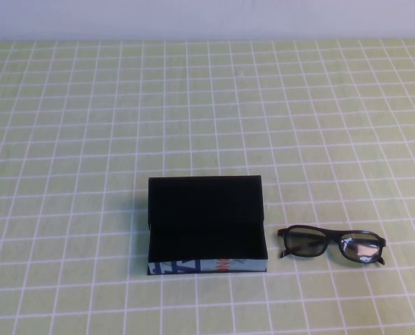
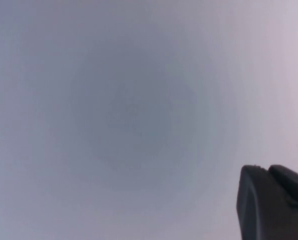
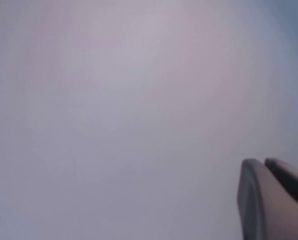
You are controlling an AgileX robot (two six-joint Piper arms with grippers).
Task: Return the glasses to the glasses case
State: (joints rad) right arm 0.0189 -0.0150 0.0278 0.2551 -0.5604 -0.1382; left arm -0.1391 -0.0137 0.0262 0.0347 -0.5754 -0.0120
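Observation:
The glasses case [image 1: 206, 225] lies open on the green checked cloth at the front middle, its flap lid standing up at the back and its light-blue printed front edge facing me; its black inside holds nothing. The glasses [image 1: 330, 243] lie on the cloth just right of the case, apart from it, arms folded behind the lenses. Neither arm shows in the high view. My left gripper [image 2: 268, 169] shows only in the left wrist view, fingertips together, before a blank pale surface. My right gripper [image 3: 264, 162] shows the same way in the right wrist view, holding nothing.
The green cloth with white grid lines [image 1: 88, 139] covers the whole table up to a pale wall [image 1: 207, 17] at the back. Nothing else stands on it.

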